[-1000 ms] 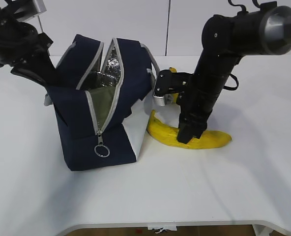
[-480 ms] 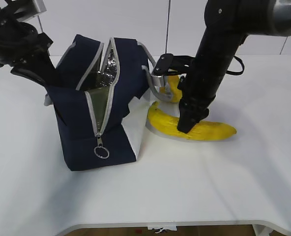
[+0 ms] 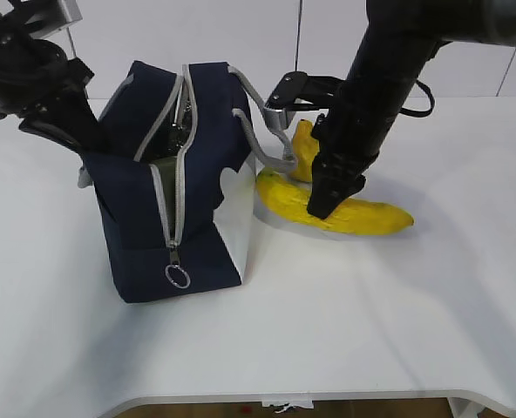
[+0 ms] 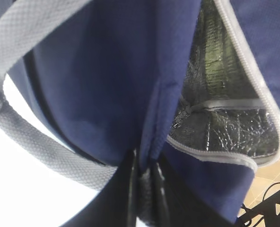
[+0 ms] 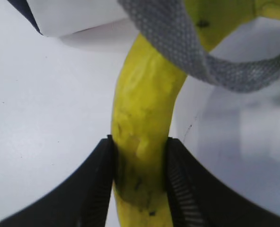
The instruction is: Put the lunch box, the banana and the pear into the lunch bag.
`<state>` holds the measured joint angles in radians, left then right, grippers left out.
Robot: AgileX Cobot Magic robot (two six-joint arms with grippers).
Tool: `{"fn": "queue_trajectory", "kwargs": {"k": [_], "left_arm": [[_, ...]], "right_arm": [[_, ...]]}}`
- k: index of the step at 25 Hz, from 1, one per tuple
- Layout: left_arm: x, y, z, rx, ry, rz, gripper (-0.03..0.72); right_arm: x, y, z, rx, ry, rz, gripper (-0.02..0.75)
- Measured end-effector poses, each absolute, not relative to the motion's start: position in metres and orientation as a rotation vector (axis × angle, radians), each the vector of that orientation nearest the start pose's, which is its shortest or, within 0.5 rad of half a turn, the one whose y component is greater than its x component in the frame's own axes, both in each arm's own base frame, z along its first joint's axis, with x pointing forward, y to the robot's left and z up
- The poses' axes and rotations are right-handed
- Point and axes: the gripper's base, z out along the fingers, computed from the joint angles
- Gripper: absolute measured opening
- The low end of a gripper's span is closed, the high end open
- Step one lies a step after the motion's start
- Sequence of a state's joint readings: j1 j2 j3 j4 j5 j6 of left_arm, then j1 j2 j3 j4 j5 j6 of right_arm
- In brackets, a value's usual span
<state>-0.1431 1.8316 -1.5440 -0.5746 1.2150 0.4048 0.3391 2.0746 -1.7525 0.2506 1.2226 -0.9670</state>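
The navy lunch bag (image 3: 166,222) stands left of centre, its zipper partly open. Inside it a pale green lid shows, the lunch box (image 3: 165,178). My left gripper (image 4: 145,189) is shut on the bag's navy rim fabric (image 4: 152,142) at its far left side, and the silver lining (image 4: 220,127) shows beside it. My right gripper (image 3: 322,207) is shut on the banana (image 3: 354,213), which also shows in the right wrist view (image 5: 142,118), and holds it a little above the table by the bag's white side. The pear (image 3: 303,150) lies behind the banana, partly hidden by the arm.
A grey webbing handle (image 3: 262,122) hangs off the bag's right side over the banana, seen close in the right wrist view (image 5: 178,42). The white table (image 3: 345,322) ends in a front edge near the bottom of the exterior view.
My right gripper has turned and shifted the banana a little. The bag's opening has drawn narrower, hiding most of the silver lining. The left arm has stayed put.
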Motion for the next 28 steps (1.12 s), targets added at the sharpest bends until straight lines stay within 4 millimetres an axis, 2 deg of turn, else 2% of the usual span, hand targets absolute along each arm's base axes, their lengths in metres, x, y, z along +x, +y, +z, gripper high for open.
{"fn": "queue_trajectory", "kwargs": {"k": [7,14,28], "left_arm": [[0.367,-0.100,0.281,0.540,2.768,-0.766,0.015],[0.367,-0.100,0.281,0.540,2.768,-0.766,0.015],[0.367,-0.100,0.281,0.541,2.768,-0.765,0.015]], "right_arm": [[0.396,0.162,0.236,-1.685,2.395,0.278,0.276],[0.391,0.159,0.255,-1.626,2.395,0.240,0.276],[0.380,0.140,0.298,-1.543,2.395,-0.003,0.275]]}}
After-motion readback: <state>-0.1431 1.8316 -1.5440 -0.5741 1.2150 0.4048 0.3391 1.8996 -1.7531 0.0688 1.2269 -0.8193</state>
